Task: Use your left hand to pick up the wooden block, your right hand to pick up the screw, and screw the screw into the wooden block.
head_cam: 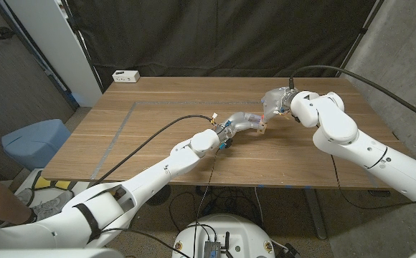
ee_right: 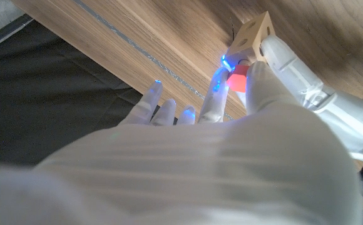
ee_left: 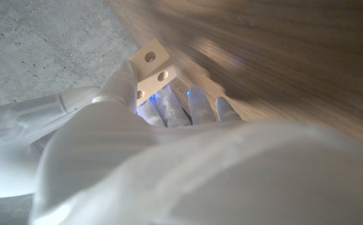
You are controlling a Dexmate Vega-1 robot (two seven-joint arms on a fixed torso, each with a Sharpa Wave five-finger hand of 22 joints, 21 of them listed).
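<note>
Plainly, left hand [head_cam: 247,122] grips blocky holed wooden block [ee_left: 152,70].

Head view: even, moderately bright light on the wooden table [head_cam: 158,122], soft shadows only, black backdrop dark, focus sharp. Both wrist views: near hand backs badly out of focus and washed pale; blue glow on the fingertips [ee_right: 222,62]. Wooden block [ee_left: 151,65] reasonably sharp, table grain smeared.

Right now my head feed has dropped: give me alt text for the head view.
At the wooden table's middle, the left robot hand holds the wooden block up while the right robot hand closes in on it from the right. A white power strip sits at the far left corner.
</note>
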